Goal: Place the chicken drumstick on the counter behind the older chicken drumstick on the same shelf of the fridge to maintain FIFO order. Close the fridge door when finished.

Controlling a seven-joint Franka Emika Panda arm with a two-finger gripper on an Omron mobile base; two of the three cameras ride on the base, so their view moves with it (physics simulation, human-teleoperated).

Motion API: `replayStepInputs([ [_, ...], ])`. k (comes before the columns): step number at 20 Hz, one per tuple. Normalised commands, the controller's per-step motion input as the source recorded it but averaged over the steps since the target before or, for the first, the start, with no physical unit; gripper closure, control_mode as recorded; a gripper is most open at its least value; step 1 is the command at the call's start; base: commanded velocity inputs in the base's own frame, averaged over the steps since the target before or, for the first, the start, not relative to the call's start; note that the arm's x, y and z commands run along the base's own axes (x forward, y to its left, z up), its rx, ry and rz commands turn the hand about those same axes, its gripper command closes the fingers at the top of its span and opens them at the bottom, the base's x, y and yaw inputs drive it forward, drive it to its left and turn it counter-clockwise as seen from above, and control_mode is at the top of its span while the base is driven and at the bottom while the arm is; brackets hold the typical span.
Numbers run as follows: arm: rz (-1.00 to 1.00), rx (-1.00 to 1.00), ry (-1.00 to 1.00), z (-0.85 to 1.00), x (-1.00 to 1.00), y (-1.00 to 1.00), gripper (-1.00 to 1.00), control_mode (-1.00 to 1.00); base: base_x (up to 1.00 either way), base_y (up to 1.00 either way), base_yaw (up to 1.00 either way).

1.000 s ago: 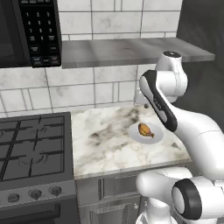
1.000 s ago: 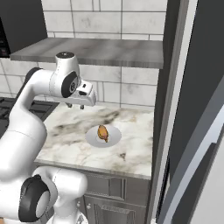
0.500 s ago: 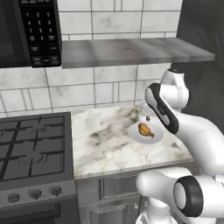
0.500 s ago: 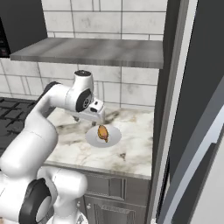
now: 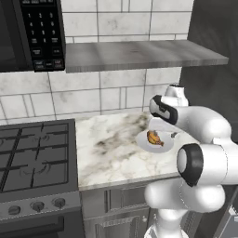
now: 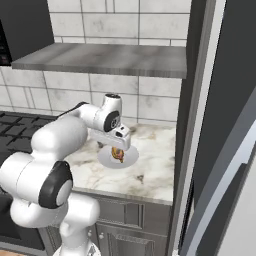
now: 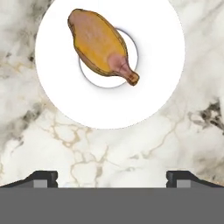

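Reaching for the chicken drumstick (image 7: 101, 45) on its white plate (image 7: 144, 96)
Pincer (image 7: 111, 178) hangs wide open and empty above the bench (image 7: 131, 148); next it should drop lower, straddle the drumstick's fat end and close

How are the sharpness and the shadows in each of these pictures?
Hand view: sharp, with flat light; the drumstick casts almost no shadow on the plate. Left base view: slightly soft, the counter evenly lit, with no glare. Right base view: the fridge side is dark, and the arm hides part of the plate.
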Motion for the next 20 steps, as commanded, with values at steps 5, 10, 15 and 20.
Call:
replayStepInputs([
  [5, 0.03, 0.0, -0.01, -0.28, 0.46, 0.12, -1.0, -1.0, 0.0, 0.0, 0.0],
  [10, 0.22, 0.0, -0.23, -0.21, -0.26, 0.0, -1.0, -1.0, 0.0, 0.0, 0.0],
  [15, 0.27, 0.0, -0.1, -0.36, -0.03, 0.0, -1.0, -1.0, 0.0, 0.0, 0.0],
  [20, 0.24, 0.0, 0.0, -0.33, 0.09, 0.0, -1.0, -1.0, 0.0, 0.0, 0.0],
])
